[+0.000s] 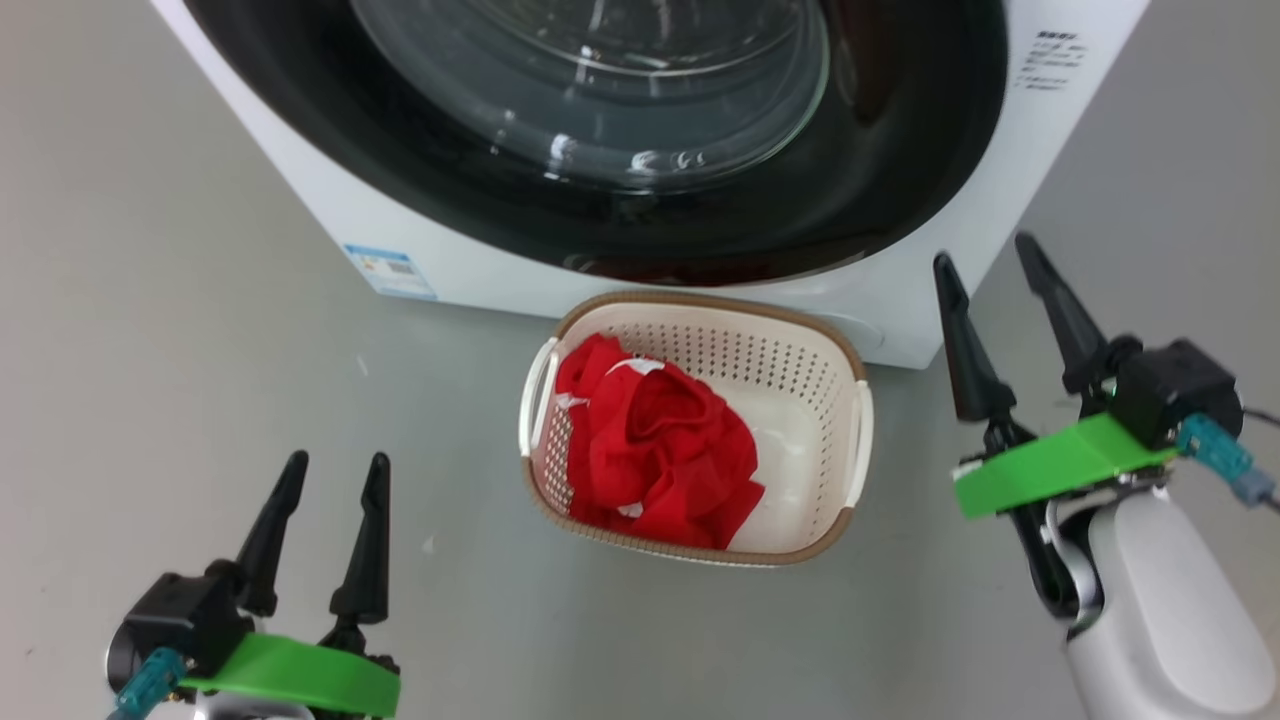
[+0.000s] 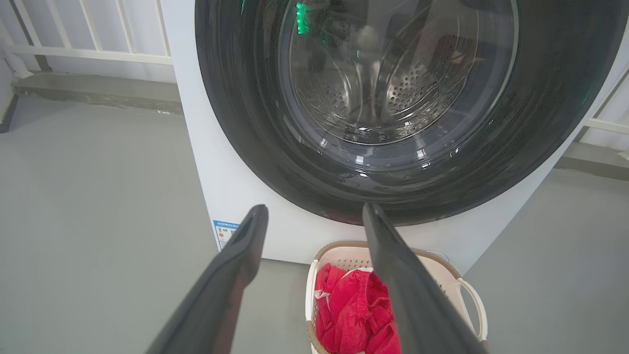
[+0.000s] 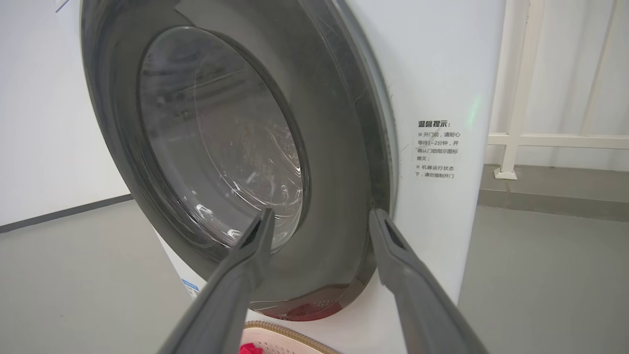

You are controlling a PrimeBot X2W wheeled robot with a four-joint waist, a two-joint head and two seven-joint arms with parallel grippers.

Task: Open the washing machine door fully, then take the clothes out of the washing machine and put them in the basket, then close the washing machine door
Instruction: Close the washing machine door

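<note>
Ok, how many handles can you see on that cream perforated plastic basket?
2. One loop handle on the left end of the cream perforated plastic basket, one on its right end, both in full view.

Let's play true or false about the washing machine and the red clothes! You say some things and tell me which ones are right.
1. The red clothes lie in the basket. True.
2. The washing machine door hangs wide open. False: it sits shut against the washing machine.
3. The left gripper holds a red garment. False: it is open and holds nothing.
4. The right gripper is open and holds nothing. True.
5. The basket stands on the floor right in front of the washing machine. True.
</note>
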